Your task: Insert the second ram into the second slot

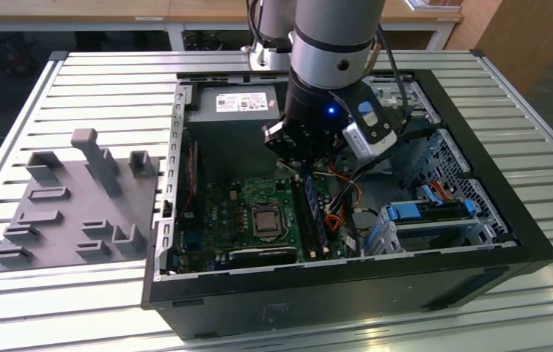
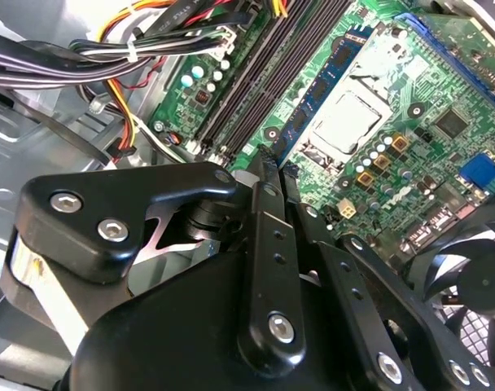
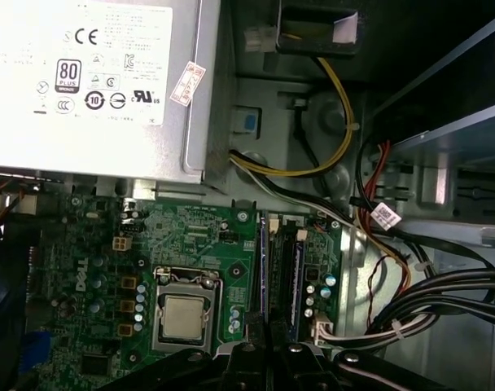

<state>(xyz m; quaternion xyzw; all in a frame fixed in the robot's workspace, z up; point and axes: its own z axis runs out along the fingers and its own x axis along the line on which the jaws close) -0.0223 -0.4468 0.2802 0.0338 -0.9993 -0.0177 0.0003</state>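
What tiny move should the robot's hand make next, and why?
I'd guess a gentle push straight down. The hand is right at one end of the thin dark-blue memory stick, which stands along the long black slots on the green circuit board. I can't tell whether it has clicked in.

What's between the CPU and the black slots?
A blue ram stick, running alongside the CPU, in the second wrist view.

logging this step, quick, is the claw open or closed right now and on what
Claw: closed, holding the second ram.
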